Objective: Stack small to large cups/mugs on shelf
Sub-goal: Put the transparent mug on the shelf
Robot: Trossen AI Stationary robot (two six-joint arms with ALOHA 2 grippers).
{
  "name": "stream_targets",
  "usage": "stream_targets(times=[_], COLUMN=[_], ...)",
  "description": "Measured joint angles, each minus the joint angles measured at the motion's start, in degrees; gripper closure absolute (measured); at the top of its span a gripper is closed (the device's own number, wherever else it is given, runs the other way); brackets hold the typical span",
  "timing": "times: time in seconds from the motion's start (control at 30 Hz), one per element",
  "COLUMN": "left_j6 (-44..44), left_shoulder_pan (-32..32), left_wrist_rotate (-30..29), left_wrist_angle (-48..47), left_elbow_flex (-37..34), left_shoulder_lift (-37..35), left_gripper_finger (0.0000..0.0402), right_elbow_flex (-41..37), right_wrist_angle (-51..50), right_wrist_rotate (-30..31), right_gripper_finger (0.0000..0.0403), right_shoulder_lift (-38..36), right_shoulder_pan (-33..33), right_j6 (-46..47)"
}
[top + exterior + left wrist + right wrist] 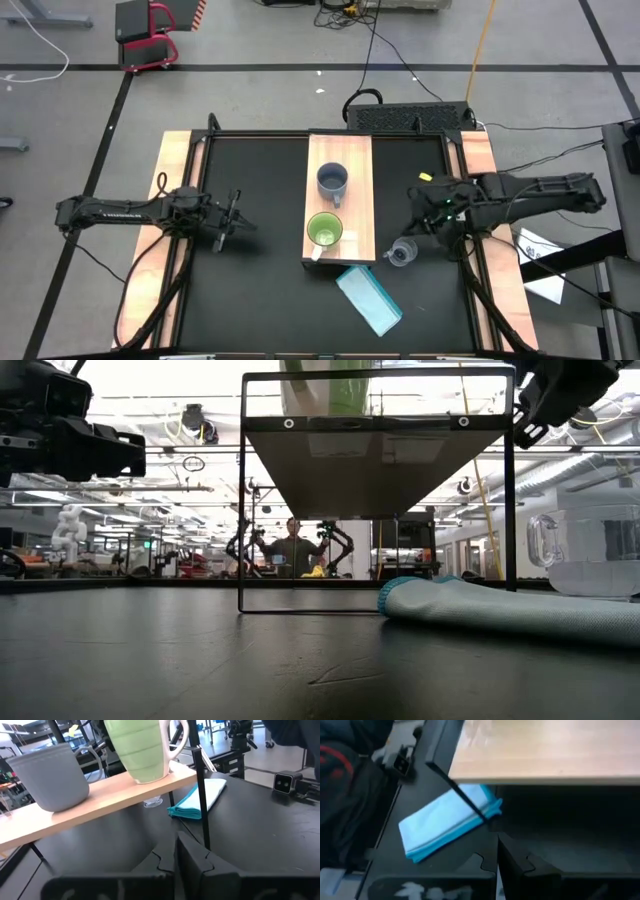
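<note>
A folded light-blue cloth (370, 300) lies flat on the black tabletop (260, 290), near its front edge. A small yellow scrap (425, 177) rests on the same surface, far from the cloth. On the grey floor beyond the table stands a red-framed stand (150, 35). A person (292, 547) shows far back in the room.

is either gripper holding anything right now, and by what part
Nothing is held. The left gripper and right gripper both hang empty beside the shelf.
</note>
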Motion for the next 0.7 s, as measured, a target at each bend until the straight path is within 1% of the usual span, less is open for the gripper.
stream_targets(times=[0.13, 0.23, 0.37, 0.47, 0.7], left_j6=[0.0, 0.0, -0.1, -0.1, -0.2], left_shoulder_pan=[0.0, 0.0, 0.0, 0.0, 0.0], left_wrist_rotate=[-0.2, -0.2, -0.2, -0.2, -0.2], left_wrist_angle=[-0.3, -0.3, -0.3, -0.3, -0.3], left_elbow_flex=[0.0, 0.0, 0.0, 0.0, 0.0], left_shoulder_lift=[0.0, 0.0, 0.0, 0.0, 0.0], left_gripper_finger=[0.0377, 0.0376, 0.0376, 0.0376, 0.0376], right_elbow_flex=[0.1, 0.1, 0.1, 0.1, 0.1], right_wrist_angle=[-1.4, -5.2, -7.7, -8.8, -9.5], right_wrist_rotate=[1.5, 2.5, 8.9, 9.2, 8.7], right_gripper_finger=[0.0403, 0.0403, 0.0403, 0.0403, 0.0403], right_shoulder_lift=[3.4, 5.7, 7.0, 7.0, 6.9], right_shoulder_pan=[1.4, 2.4, 3.4, 3.4, 3.4], right_j6=[4.8, 5.6, 6.6, 6.7, 10.8])
